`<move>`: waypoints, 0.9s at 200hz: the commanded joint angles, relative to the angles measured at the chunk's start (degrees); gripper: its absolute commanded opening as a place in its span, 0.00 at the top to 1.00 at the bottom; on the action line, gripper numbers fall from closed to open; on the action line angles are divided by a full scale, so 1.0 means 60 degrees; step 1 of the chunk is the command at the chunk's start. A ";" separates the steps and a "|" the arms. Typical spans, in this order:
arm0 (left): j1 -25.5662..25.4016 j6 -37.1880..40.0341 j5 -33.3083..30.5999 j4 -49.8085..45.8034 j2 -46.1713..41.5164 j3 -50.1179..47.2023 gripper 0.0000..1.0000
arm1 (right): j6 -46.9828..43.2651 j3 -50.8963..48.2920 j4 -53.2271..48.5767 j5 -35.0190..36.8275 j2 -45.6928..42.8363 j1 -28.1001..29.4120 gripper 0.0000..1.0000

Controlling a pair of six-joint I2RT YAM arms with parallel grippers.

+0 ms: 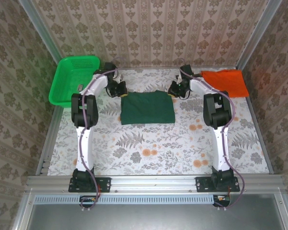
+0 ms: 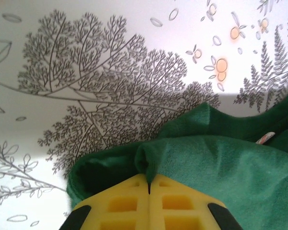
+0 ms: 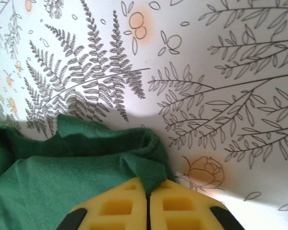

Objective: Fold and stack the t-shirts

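Two upper corners of the dark green cotton t-shirt (image 1: 148, 108) I see pinched between left fingers (image 2: 125, 206) and right fingers (image 3: 120, 206).

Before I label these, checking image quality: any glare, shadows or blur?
Top external: even light, sharp. Left wrist: tablecloth washes out toward the top; dark shadow under the green t-shirt. Right wrist: soft shadow beside that t-shirt.

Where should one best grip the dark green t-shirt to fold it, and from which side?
Its two far corners, each from its outer side. The dark green t-shirt lies as a flat rectangle, so corners likely lift the edge evenly; left gripper and right gripper are shut on them.
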 commanded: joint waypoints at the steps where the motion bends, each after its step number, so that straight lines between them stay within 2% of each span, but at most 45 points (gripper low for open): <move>1: 0.0067 0.0250 0.0024 0.0820 -0.1475 -0.0857 1.00 | 0.0128 -0.0087 0.0569 -0.0288 -0.0549 0.0226 0.92; 29: 0.0233 -0.0075 -0.0572 0.2129 -0.3188 -0.3115 1.00 | 0.0443 0.0041 0.0736 -0.0378 -0.0627 0.0343 0.92; 59: 0.0400 -0.0291 -0.1427 0.2325 -0.3687 -0.4221 1.00 | 0.0856 0.0969 -0.0005 -0.0170 0.0176 0.0387 0.89; 70: 0.0469 -0.0401 -0.1525 0.2312 -0.3663 -0.4450 1.00 | 0.1008 0.1459 -0.0486 -0.0150 0.0586 0.0401 0.83; 81: 0.0499 -0.0524 -0.1952 0.2049 -0.3604 -0.4588 1.00 | 0.1164 0.1796 -0.0758 -0.0072 0.0863 0.0424 0.71; 100: 0.0507 -0.0758 -0.2676 0.1354 -0.3336 -0.4588 1.00 | 0.1402 0.2089 -0.1022 0.0095 0.1052 0.0416 0.56; 109: 0.0499 -0.0865 -0.2931 0.1034 -0.3141 -0.4490 0.93 | 0.1430 0.2237 -0.1221 0.0196 0.1083 0.0404 0.51; 124: 0.0514 -0.0987 -0.3480 0.0354 -0.2784 -0.4020 0.90 | 0.1392 0.2402 -0.1459 0.0268 0.0995 0.0344 0.47; 127: 0.0520 -0.1008 -0.3591 0.0204 -0.2728 -0.3911 0.87 | 0.1365 0.2425 -0.1508 0.0289 0.0958 0.0325 0.47; 137: 0.0514 -0.1062 -0.3840 -0.0175 -0.2608 -0.3530 0.66 | 0.1296 0.2396 -0.1694 0.0341 0.0721 0.0300 0.46; 141: 0.0514 -0.1061 -0.3864 -0.0270 -0.2592 -0.3395 0.61 | 0.1263 0.2324 -0.1688 0.0349 0.0593 0.0297 0.46; 163: 0.0430 -0.1113 -0.4039 -0.0749 -0.2790 -0.2740 0.53 | 0.1240 0.1274 -0.1045 -0.0203 -0.0444 0.0364 0.47; 180: 0.0242 -0.1242 -0.3846 -0.0890 -0.3244 -0.2613 0.51 | 0.1364 0.0098 -0.0255 -0.0835 -0.1327 0.0530 0.55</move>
